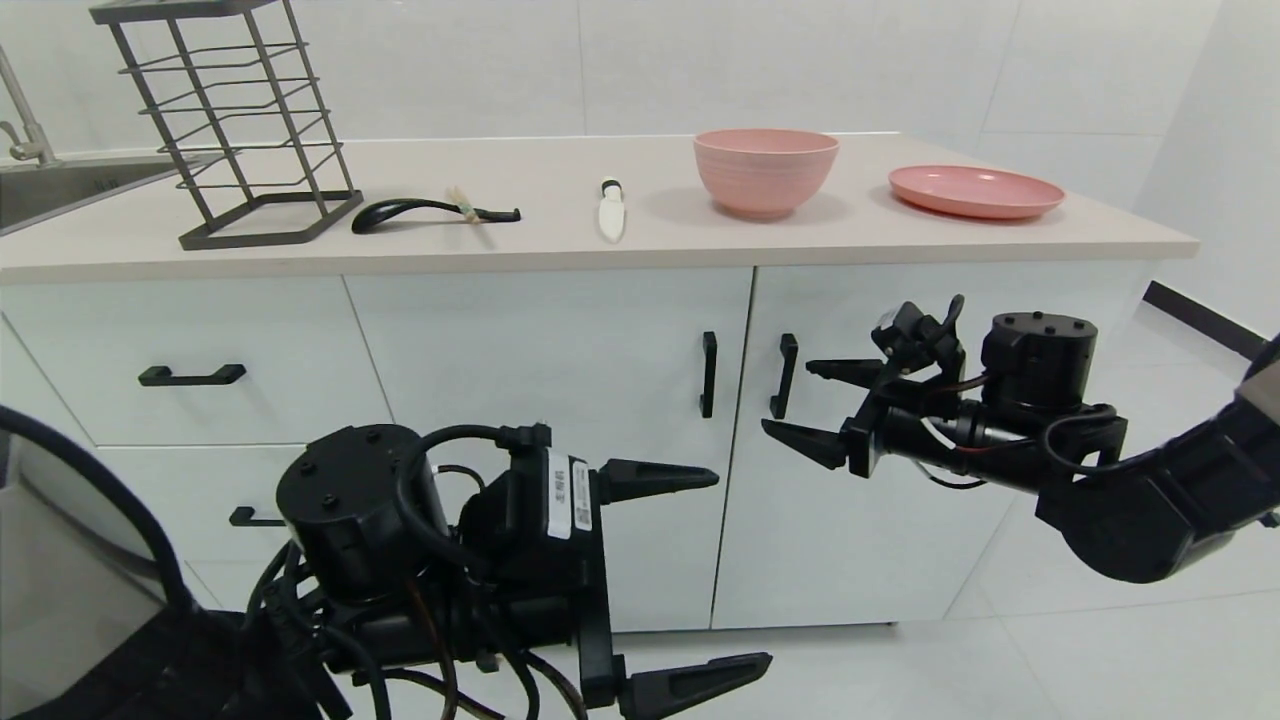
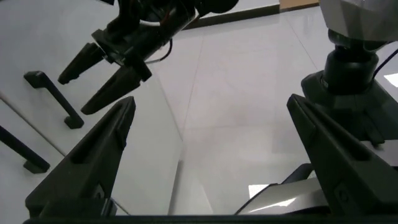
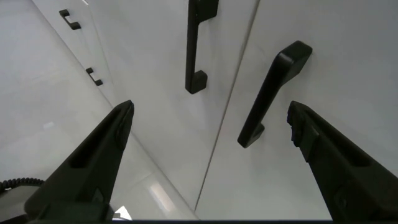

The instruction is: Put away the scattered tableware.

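On the countertop (image 1: 560, 240) lie a black ladle (image 1: 400, 211) with a small brush (image 1: 466, 206) across its handle, a white knife (image 1: 611, 210), a pink bowl (image 1: 765, 170) and a pink plate (image 1: 975, 190). A black wire rack (image 1: 235, 120) stands at the left. Both arms hang below the counter, in front of the cabinet doors. My left gripper (image 1: 690, 580) is open and holds nothing. My right gripper (image 1: 815, 405) is open too, its tips close to the door handles (image 3: 267, 93). In the left wrist view, the right gripper (image 2: 96, 78) shows beyond the left gripper (image 2: 211, 143).
A sink (image 1: 70, 185) with a tap sits at the counter's far left. White cabinets with black handles (image 1: 708, 374) and drawers (image 1: 190, 375) stand below the counter. Open tiled floor (image 1: 1100, 640) lies to the right.
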Robot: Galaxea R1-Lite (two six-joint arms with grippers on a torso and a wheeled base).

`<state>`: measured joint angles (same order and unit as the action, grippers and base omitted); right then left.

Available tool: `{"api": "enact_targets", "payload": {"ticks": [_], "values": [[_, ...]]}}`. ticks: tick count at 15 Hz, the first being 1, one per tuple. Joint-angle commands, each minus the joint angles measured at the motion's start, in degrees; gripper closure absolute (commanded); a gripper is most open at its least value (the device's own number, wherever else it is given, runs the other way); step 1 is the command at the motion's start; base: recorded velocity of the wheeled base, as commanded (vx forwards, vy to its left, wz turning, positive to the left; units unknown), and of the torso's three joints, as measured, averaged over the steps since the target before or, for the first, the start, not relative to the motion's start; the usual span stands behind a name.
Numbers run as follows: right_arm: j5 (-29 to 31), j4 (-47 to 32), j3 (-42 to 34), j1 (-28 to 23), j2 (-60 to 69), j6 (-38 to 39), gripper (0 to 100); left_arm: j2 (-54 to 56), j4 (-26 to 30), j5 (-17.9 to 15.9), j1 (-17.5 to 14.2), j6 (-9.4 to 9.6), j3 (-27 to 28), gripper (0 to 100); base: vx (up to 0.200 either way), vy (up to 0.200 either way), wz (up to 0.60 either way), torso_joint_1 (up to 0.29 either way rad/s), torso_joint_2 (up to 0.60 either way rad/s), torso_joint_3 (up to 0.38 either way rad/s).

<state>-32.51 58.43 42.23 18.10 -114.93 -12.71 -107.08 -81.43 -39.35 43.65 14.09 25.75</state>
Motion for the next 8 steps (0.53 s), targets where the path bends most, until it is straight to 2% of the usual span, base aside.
{"api": "enact_targets", "payload": {"ticks": [1,2,3,5,8], "values": [[0.08,0.11,1.01,-0.17,-2.05,-0.03,0,-2.25,-0.04,0.42,0.12,-1.26,2.64,0,0.0,0.0,0.0,0.0,0.0,0.0],[-0.01,0.11,1.63,-0.17,-2.75,-0.03,0,-3.4,0.13,0.86,-0.5,-3.19,5.89,0,0.0,0.0,0.0,0.0,0.0,0.0],[-0.18,0.98,1.98,-0.17,-3.46,-0.03,0,-4.63,0.4,1.21,-0.76,-4.16,8.88,0,0.0,0.0,0.0,0.0,0.0,0.0],[-0.36,3.09,2.07,0.27,-4.42,0.23,0,-7.53,0.57,4.72,-1.12,-5.92,15.3,0,0.0,0.0,0.0,0.0,0.0,0.0],[-0.45,3.27,2.07,0.53,-4.51,0.23,0,-9.29,0.57,6.48,-1.12,-7.94,17.94,0,0.0,0.0,0.0,0.0,0.0,0.0]]}}
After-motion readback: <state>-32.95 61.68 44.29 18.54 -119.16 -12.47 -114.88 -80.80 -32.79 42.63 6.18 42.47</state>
